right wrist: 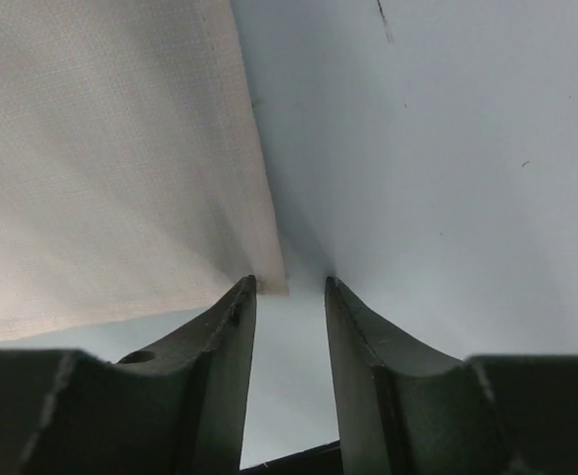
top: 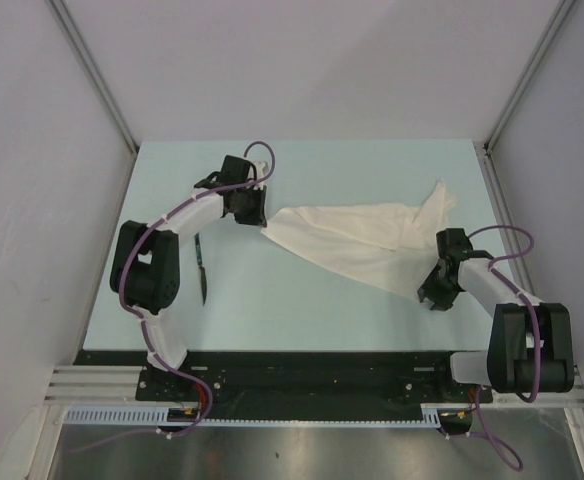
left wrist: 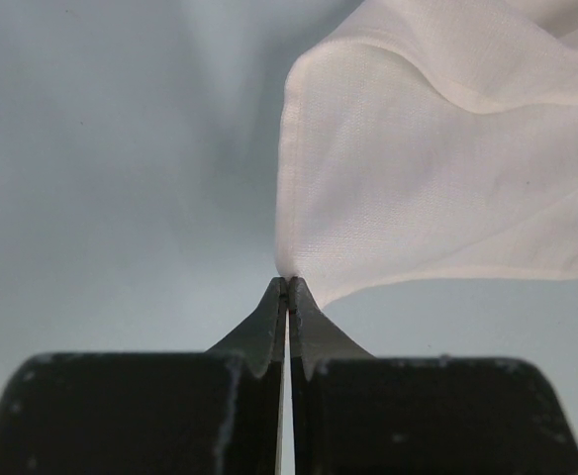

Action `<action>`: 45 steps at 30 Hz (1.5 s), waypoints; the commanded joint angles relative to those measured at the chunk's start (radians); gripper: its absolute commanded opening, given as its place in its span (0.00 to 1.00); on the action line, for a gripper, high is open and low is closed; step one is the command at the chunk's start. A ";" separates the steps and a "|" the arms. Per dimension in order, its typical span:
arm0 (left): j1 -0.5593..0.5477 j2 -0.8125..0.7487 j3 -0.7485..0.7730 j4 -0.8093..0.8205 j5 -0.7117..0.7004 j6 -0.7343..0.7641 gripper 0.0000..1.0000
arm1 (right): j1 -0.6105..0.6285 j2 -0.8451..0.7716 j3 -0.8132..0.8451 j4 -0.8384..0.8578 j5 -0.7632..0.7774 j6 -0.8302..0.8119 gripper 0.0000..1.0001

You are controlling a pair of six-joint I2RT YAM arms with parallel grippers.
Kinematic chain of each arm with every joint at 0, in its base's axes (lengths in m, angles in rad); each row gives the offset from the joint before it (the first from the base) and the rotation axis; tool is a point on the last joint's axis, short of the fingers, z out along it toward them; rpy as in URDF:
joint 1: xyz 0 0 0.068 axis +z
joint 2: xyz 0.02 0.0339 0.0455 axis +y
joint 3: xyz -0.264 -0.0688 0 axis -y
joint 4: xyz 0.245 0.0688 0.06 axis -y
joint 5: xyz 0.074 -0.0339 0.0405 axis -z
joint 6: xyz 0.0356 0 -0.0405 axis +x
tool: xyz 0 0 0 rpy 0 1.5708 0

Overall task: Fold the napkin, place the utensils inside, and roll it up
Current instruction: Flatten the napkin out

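Note:
The white napkin lies rumpled across the middle and right of the table, one corner sticking up at the back right. My left gripper is shut on its left corner; in the left wrist view the cloth rises from the closed left gripper. My right gripper is open at the napkin's near right corner. In the right wrist view that corner sits just off the left fingertip of the right gripper. The dark utensil lies on the table beside the left arm.
The pale blue table ends at a black strip along its near edge. White walls and metal posts close in the back and the sides.

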 commanded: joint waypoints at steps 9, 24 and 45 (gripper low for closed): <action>0.005 -0.025 0.018 -0.001 0.008 0.021 0.00 | -0.004 0.054 -0.009 0.121 -0.059 0.007 0.00; 0.007 -0.360 -0.002 0.139 0.048 -0.137 0.00 | -0.004 -0.053 0.446 0.095 0.073 -0.136 0.00; 0.036 -0.796 0.223 -0.022 -0.116 -0.162 0.00 | 0.124 -0.323 0.908 0.147 0.184 -0.350 0.00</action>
